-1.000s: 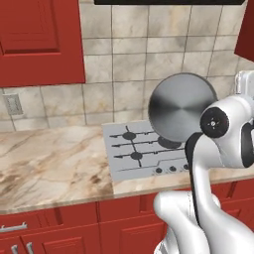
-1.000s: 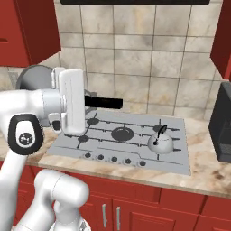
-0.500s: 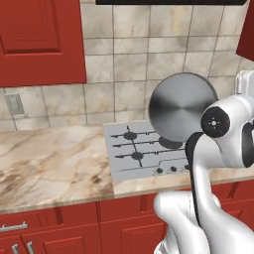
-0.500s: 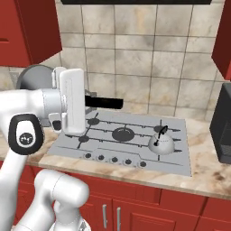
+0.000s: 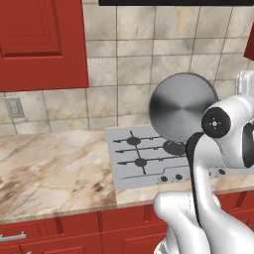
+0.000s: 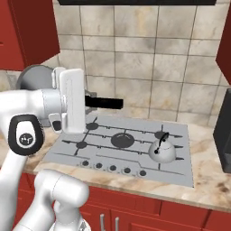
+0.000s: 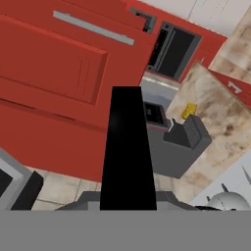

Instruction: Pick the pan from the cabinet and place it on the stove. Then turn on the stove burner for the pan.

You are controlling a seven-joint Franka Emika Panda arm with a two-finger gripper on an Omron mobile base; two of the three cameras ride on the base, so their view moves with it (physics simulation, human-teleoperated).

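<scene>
Carry step: gripper (image 6: 72,118) clamped on the pan (image 5: 182,108) handle, pan tilted on edge in the air over the stove (image 6: 135,149); next, level it and lower onto a free burner, clear of the kettle (image 6: 162,150).

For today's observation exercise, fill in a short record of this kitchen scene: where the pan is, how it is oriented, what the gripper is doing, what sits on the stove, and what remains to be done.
pan: held up in the air over the stove's left part, not resting on it
pan orientation: tipped on edge, round bottom facing the left base camera, black handle sticking out sideways
gripper: shut on the pan's handle
stove: set in the marble counter, knobs along the front edge
kettle: on a right front burner
still to do: set pan on a burner, turn its knob
</scene>
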